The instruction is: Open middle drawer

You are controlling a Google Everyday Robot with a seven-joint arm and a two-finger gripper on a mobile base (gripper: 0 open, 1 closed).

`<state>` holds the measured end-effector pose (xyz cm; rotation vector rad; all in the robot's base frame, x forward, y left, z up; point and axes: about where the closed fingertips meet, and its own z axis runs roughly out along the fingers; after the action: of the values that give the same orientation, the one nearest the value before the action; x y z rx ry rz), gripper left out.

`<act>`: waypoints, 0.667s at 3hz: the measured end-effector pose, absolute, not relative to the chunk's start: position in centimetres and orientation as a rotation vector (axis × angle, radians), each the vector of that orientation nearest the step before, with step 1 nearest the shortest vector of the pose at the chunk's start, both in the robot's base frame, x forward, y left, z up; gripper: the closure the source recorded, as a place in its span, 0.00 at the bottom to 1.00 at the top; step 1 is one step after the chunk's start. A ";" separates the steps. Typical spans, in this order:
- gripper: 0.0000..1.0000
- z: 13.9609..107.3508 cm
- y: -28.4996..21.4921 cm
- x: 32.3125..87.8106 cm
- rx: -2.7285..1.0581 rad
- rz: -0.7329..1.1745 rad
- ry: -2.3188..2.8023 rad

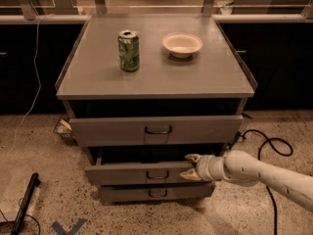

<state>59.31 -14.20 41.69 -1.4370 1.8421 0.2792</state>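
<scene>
The middle drawer (142, 173) is the second grey front of three on a grey metal cabinet, and it stands slightly pulled out with a dark gap above it. Its small dark loop handle (157, 175) is at the centre. My gripper (190, 167) reaches in from the right on a white arm and is at the right end of this drawer front. One fingertip (191, 157) is at the front's top edge and the other is lower, against the front face. The fingers are apart and hold nothing that I can see.
The top drawer (156, 130) is wider and also stands out a little; the bottom drawer (156, 193) is slim. A green can (129, 51) and a white bowl (182, 44) stand on the cabinet top. A black cable (266, 146) lies on the floor at the right, and a black tool (24, 204) at the left.
</scene>
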 end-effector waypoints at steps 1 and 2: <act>0.72 41.7 -14.2 59.3 -1.437 0.279 1.842; 0.96 41.7 -14.2 59.3 -1.439 0.280 1.841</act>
<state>59.28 -14.15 41.66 -1.4390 1.8411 0.2796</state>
